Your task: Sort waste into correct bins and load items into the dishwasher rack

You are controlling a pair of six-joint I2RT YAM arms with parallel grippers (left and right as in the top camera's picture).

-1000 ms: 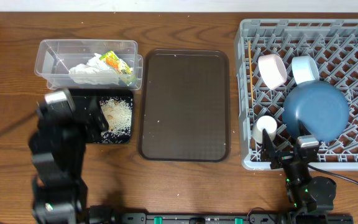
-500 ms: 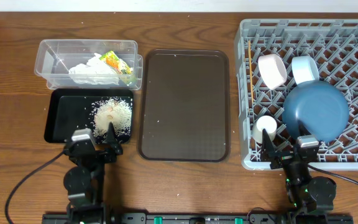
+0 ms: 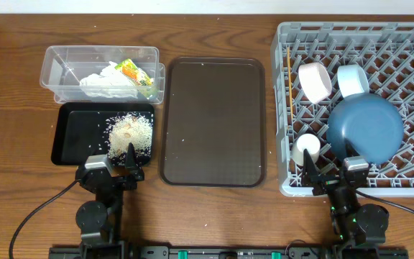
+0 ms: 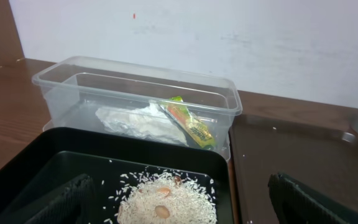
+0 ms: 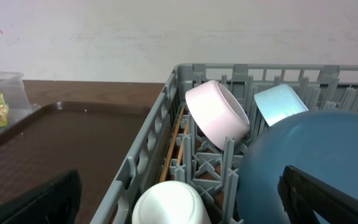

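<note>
Overhead view: left pincer [image 3: 112,167] is over the near edge of the black tray — jaws wide, empty. Right pincer [image 3: 333,176] unchanged, likewise wide and empty. Tissue [image 3: 103,80] and wrapper [image 3: 135,73] lie in the clear tub [image 3: 56,68]; rice heap [image 3: 131,132] in the black tray; three cups, blue bowl [image 3: 352,79] and chopsticks [image 3: 288,72] sit in the rack [image 3: 408,43]. Judged complete — arms parked.

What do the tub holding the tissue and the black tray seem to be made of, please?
The tub looks like clear glossy plastic: the tissue shows through its walls. The black tray seems smooth moulded plastic, with a faint sheen.
</note>
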